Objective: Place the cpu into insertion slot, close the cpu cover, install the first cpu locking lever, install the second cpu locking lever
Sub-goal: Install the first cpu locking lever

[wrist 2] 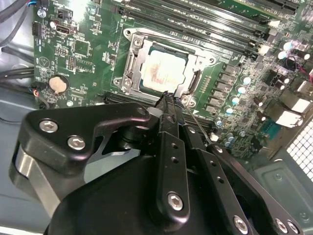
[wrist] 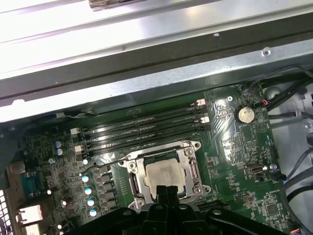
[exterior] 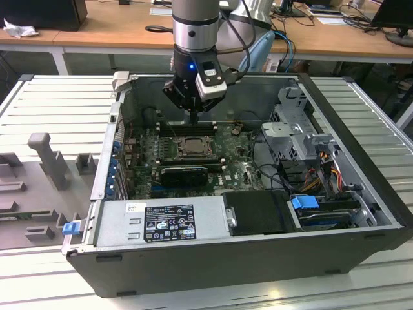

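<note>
Hanging inside an open black computer tower case (exterior: 361, 213), the arm's black two-fingered gripper (exterior: 193, 119) is seen in the exterior view just above the green circuit board (exterior: 242, 169), right beside the socket. In both wrist views its fingertips (wrist: 160, 192) are pressed together with a mere seam between them, and nothing is pinched there. The cpu (wrist: 164, 174), a small flat square chip with a pale silver metal top, is seated in the square black-framed insertion slot (wrist: 132, 182). The cpu cover (wrist: 194, 172), a thin silver metal frame, is laid flat over it, and the chip is seen through its window. In the second wrist view the fingertips are placed at the cover's edge, and a thin metal rod (wrist 2: 198, 125) is seen running away from beside them. The first wrist view adds four long black memory slots (wrist: 142, 127) next to the socket and a round silver coin battery (wrist: 244, 114). The exterior view adds a silver power supply box (exterior: 161, 219) at the case's front.
</note>
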Controlling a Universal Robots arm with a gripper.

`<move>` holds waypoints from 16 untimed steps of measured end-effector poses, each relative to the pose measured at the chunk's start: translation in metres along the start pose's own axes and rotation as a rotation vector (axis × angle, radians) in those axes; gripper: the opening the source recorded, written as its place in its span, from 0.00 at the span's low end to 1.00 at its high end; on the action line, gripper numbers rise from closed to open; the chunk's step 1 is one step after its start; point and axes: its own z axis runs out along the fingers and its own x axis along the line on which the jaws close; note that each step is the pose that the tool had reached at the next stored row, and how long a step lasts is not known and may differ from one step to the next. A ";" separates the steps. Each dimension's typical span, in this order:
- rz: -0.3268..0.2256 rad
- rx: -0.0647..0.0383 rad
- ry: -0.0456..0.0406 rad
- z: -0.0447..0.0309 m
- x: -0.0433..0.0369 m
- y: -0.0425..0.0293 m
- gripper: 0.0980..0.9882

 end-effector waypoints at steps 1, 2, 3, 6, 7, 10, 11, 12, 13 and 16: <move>-0.006 0.000 0.0002 0.0000 0.0000 0.0000 0.01; -0.019 -0.001 0.0004 0.0000 0.0000 0.0000 0.01; -0.026 -0.001 0.0006 0.0000 0.0000 0.0000 0.01; -0.045 -0.001 0.0010 0.0000 0.0000 0.0000 0.01; -0.050 -0.001 0.0011 0.0000 0.0000 0.0000 0.01; -0.076 -0.002 0.0017 0.0000 0.0000 0.0000 0.01; -0.083 -0.002 0.0018 0.0000 0.0000 0.0000 0.01; -0.088 -0.002 0.0020 0.0000 0.0000 0.0000 0.01; -0.112 -0.003 0.0025 0.0000 0.0000 0.0000 0.01; -0.163 -0.004 0.0036 0.0000 0.0002 0.0000 0.01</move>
